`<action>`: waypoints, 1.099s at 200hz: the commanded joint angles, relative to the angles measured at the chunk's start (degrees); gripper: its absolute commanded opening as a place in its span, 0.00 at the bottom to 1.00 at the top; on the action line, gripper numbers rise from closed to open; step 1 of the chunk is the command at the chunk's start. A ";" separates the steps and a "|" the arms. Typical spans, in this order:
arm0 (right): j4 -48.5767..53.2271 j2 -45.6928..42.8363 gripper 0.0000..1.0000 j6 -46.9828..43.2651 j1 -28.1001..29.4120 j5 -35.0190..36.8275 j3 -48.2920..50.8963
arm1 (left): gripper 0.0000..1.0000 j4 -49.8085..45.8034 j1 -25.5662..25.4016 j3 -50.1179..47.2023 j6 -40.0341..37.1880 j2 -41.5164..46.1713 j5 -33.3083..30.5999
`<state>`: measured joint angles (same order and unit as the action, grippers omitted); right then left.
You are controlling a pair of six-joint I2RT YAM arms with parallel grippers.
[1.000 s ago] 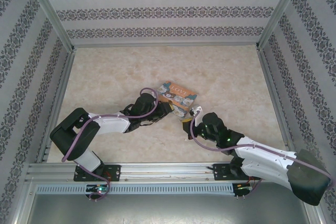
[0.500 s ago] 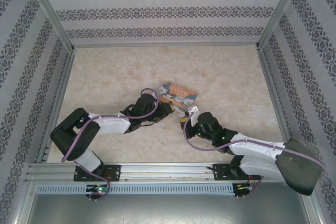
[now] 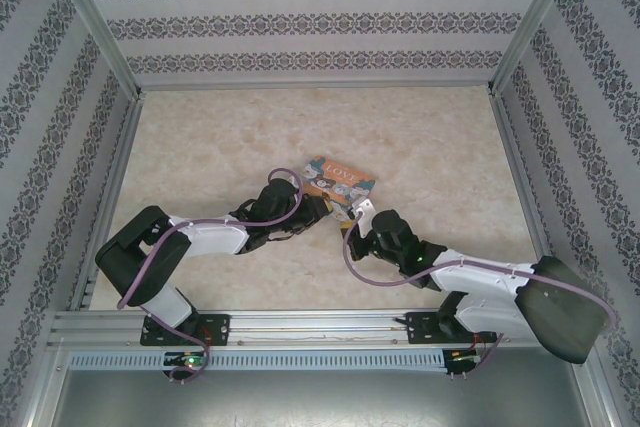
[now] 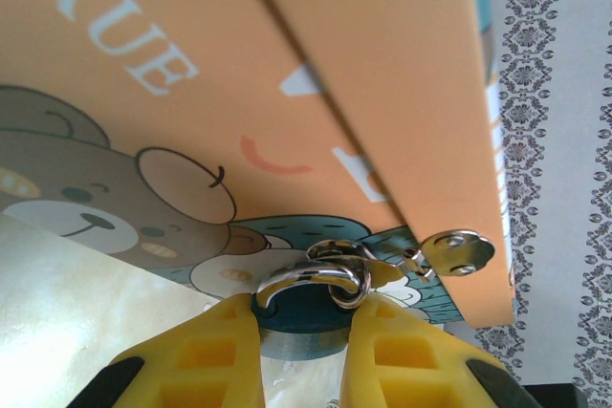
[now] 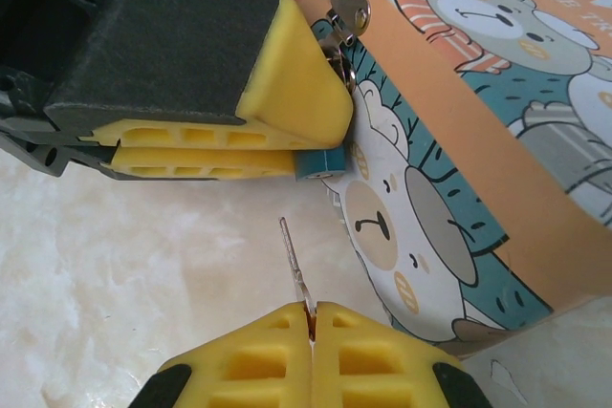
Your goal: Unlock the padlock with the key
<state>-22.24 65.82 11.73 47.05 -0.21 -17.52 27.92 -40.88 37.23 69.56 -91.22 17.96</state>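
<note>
Here, left fingers (image 4: 206, 355) clamping padlock (image 4: 304, 317), right fingers (image 5: 258, 355) pinching key (image 5: 295, 269) — apart.

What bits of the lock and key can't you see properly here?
Padlock: left wrist view, body mostly hidden by the fingers of the left end effector.
Key: right wrist view, its head buried in the shut right end effector.
Top view: both too small to make out.

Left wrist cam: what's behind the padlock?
The cartoon-bear tin box: its printed side, with a silvery hasp plate right of the shackle. Yellow fingers of the left gripper cover both sides of the padlock body, and the padlock hides the tin directly behind it.
</note>
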 commanded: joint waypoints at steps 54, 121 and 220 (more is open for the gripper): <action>-4.11 4.26 0.00 -0.33 0.28 2.77 -1.82 | 0.04 2.93 -1.04 0.07 0.06 2.09 0.12; -6.35 6.37 0.00 0.31 0.33 2.89 -1.82 | 0.05 2.80 -1.13 0.28 0.00 1.92 0.15; -9.91 9.48 0.00 1.37 -0.10 2.90 -3.66 | 0.04 2.77 -1.39 0.65 0.03 1.31 0.41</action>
<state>-29.82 74.41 12.05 47.03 1.74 -20.14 27.90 -40.95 37.23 69.56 -91.22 17.98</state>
